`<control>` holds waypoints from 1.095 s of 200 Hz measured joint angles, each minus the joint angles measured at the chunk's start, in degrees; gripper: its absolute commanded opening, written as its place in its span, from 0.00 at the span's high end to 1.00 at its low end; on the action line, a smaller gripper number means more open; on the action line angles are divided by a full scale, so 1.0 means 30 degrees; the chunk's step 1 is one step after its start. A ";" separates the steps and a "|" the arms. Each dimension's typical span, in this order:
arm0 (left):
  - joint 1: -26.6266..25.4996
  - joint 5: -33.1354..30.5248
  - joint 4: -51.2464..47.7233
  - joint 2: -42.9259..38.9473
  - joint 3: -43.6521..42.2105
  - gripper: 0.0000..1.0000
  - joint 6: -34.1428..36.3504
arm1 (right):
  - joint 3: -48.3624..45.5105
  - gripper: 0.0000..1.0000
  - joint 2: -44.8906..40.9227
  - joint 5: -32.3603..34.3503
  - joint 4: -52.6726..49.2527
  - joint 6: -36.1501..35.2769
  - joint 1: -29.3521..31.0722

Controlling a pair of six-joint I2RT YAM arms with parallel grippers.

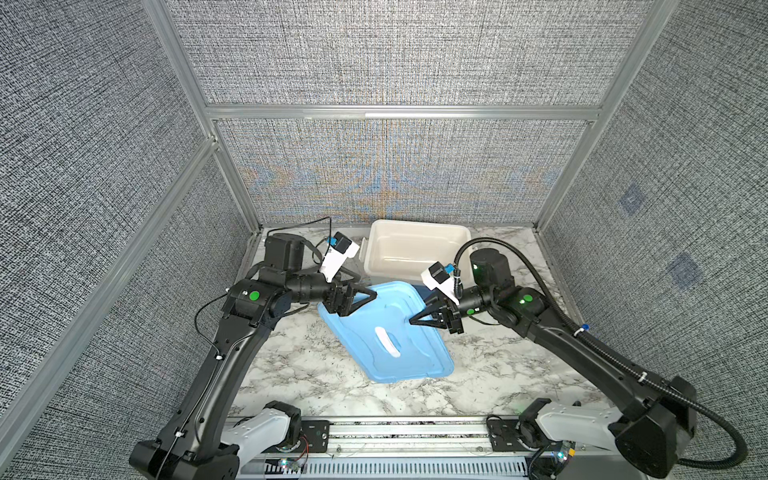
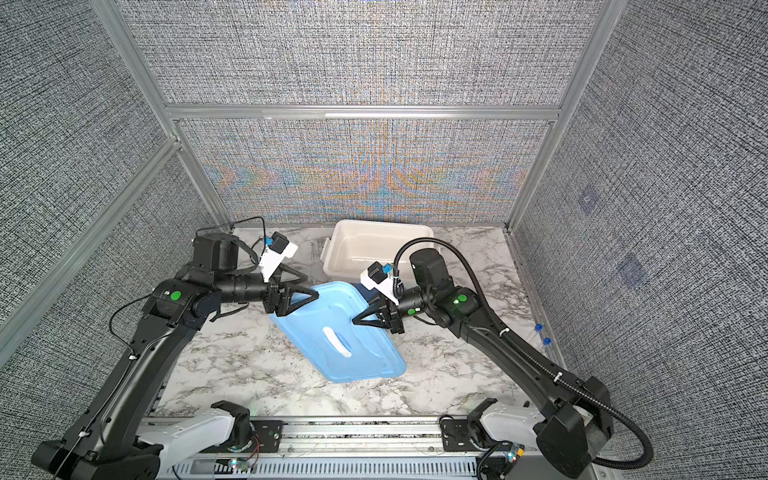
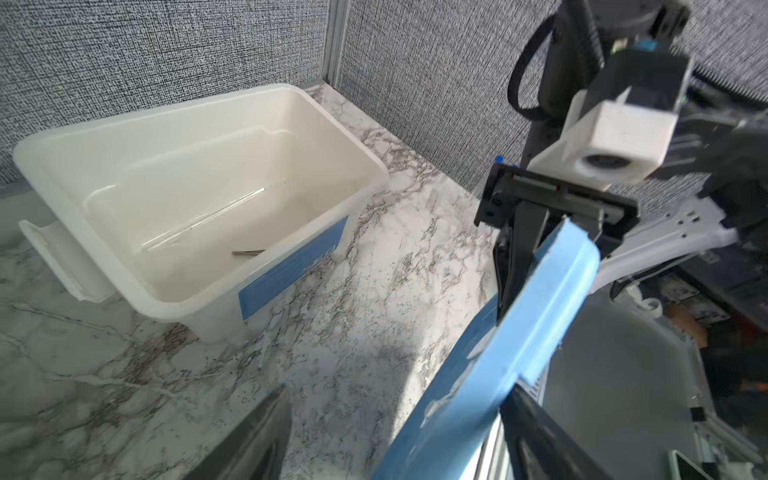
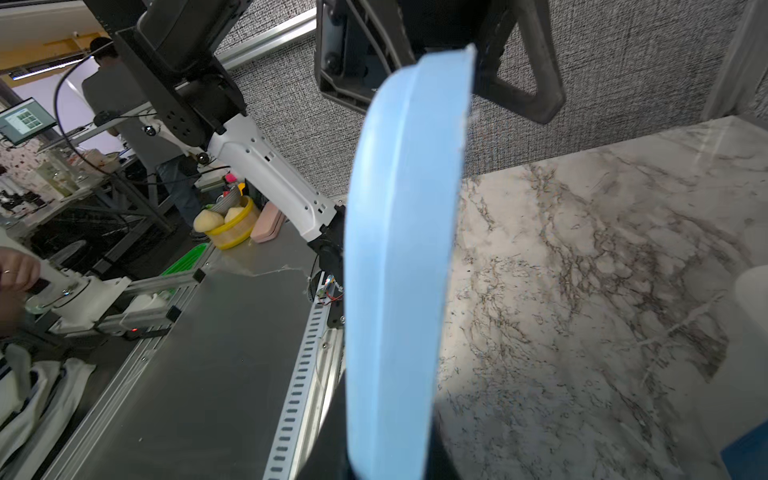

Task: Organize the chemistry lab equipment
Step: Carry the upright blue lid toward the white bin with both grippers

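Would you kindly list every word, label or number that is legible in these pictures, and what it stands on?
Blue label on the white tub: white lettering, too blurred to read.
Monitor in the right wrist view: too small to read.
Blue lid: no lettering.
No other text is visible.

light: bright, even, from overhead | shadows: soft, under the blue lid (image 1: 386,332) on the tabletop (image 1: 299,365) | glare: pale sheen on tabletop in wrist views | moiré: colour bands on woven back wall (image 1: 390,187), both top views | distortion: frame rails (image 1: 178,75) bow at edges | blur: left claw (image 3: 395,392) and lid edge out of focus in left wrist view
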 measured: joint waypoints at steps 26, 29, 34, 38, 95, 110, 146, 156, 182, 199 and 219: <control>-0.0423 0.0022 -0.0270 -0.0306 -0.0867 0.23 0.2120 | 0.0605 0.95 0.0321 -0.0525 -0.1909 -0.1435 -0.0073; -0.0488 0.0029 -0.0277 -0.0342 -0.0976 0.24 0.2331 | 0.0663 0.95 0.0342 -0.0561 -0.2062 -0.1545 -0.0095; -0.0627 0.0087 -0.0306 -0.0393 -0.1158 0.25 0.2674 | 0.0743 0.95 0.0372 -0.0590 -0.2302 -0.1741 -0.0146; -0.0721 0.0160 -0.0335 -0.0430 -0.1260 0.25 0.2914 | 0.0823 0.95 0.0408 -0.0627 -0.2514 -0.1902 -0.0146; -0.1559 0.1443 -0.0277 -0.0342 -0.2244 0.41 0.4896 | 0.1894 0.95 0.1035 -0.0627 -0.4634 -0.3803 -0.0146; -0.1574 0.1545 -0.0233 -0.0146 -0.2310 0.47 0.4918 | 0.2157 0.95 0.1224 -0.0627 -0.5268 -0.4226 -0.0182; -0.1574 0.1450 -0.0321 -0.0029 -0.2302 0.69 0.4983 | 0.2441 0.95 0.1464 -0.0634 -0.6003 -0.4634 -0.0175; -0.1581 0.1617 -0.0372 -0.0058 -0.2353 0.85 0.5078 | 0.2514 0.95 0.1566 -0.0583 -0.6084 -0.4670 -0.0189; -0.1588 0.3060 -0.0765 -0.0211 -0.2798 0.87 0.4619 | 0.2667 0.91 0.1705 -0.0459 -0.6346 -0.4983 -0.0313; -0.1574 0.3512 -0.0408 -0.0211 -0.3177 0.92 0.4109 | 0.2776 0.76 0.1778 -0.0364 -0.6717 -0.5034 -0.0335; -0.1727 0.3942 0.0561 -0.0284 -0.3621 1.00 0.3075 | 0.2710 0.64 0.1858 0.0692 -0.6331 -0.5238 -0.0270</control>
